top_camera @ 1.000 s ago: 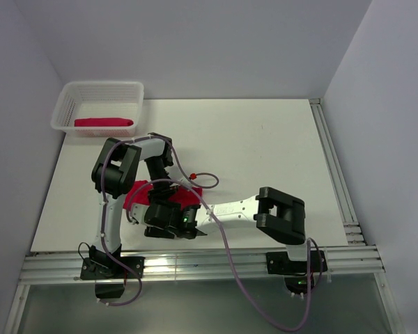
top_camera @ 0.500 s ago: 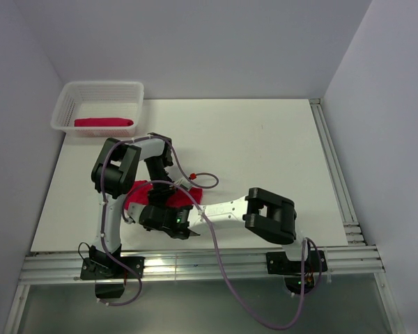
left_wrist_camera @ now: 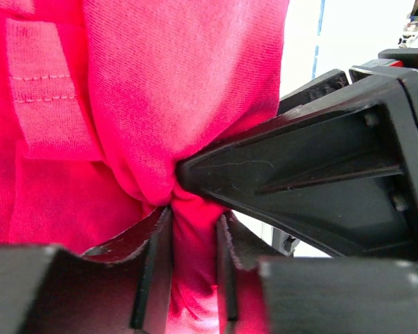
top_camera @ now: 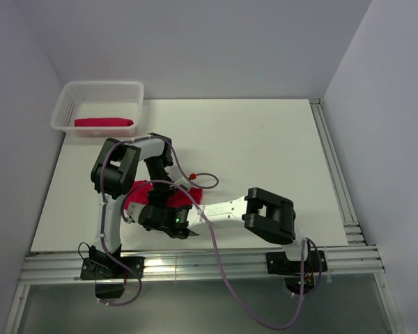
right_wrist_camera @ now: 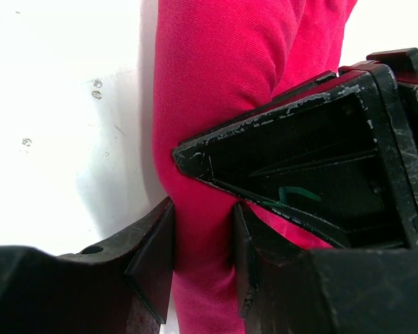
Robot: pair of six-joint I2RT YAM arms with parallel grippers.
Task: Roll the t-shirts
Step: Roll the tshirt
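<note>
Finding one: you are holding one t-shirt (top_camera: 134,194) near the near left corner of the bench (top_camera: 265,146), mostly hidden under both wrists. The left fingers (left_wrist_camera: 184,198) are pinching a gathered tuck of its cloth, closed almost together, seemingly to anchor that end. The right fingers (right_wrist_camera: 198,191) are clamping partway closed around a thick fold of the same shirt, likely to turn it over for rolling.

Finding two: that fold is running lengthways straight away from the right wrist camera. From overhead the visible red is spreading roughly along the near edge, but you cannot tell the true long axis there.

Finding three: the other t-shirt (top_camera: 104,122) is lying rolled inside the basket (top_camera: 63,115) at the far left corner, its long axis parallel to the far edge.
</note>
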